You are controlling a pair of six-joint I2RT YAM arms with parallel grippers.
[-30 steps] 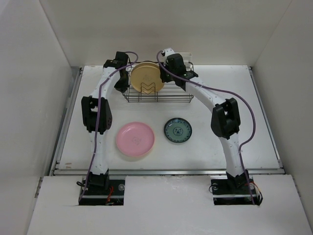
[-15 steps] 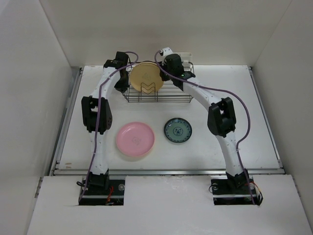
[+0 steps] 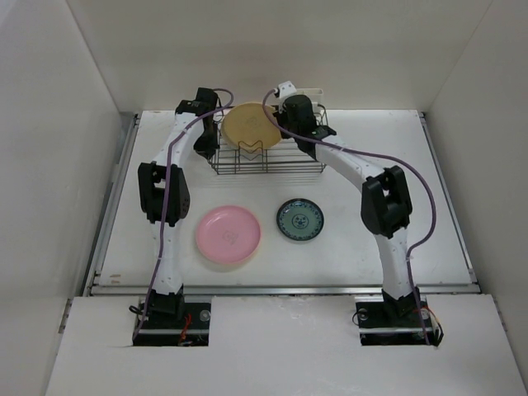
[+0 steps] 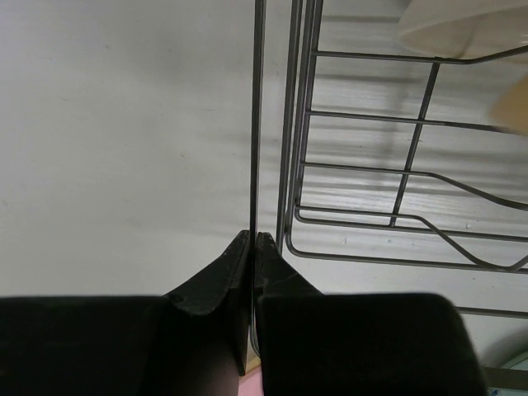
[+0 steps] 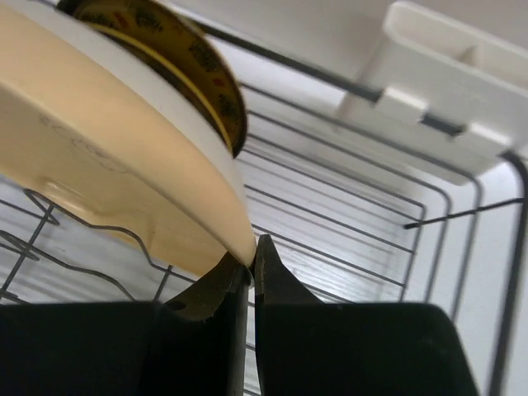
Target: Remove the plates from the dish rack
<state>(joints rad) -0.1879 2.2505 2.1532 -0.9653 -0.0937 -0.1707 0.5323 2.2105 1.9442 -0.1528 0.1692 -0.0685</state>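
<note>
At the back of the table (image 3: 371,165), in the rack (image 3: 285,167) | tan plate (image 5: 107,157) on edge, patterned plate (image 5: 165,49) just behind | right gripper (image 5: 252,257) pinches only the rim's tip: I reckon it could slip or swing into its neighbour | left gripper (image 4: 252,241) clamps a rack wire.

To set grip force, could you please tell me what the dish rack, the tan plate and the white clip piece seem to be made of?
Dish rack: thin metal wire, perhaps coated; slim dark bars with dull sheen. Tan plate: plastic or glazed ceramic; smooth surface, thick rounded rim. White clip piece: likely moulded plastic; boxy, uniform matte white.
</note>
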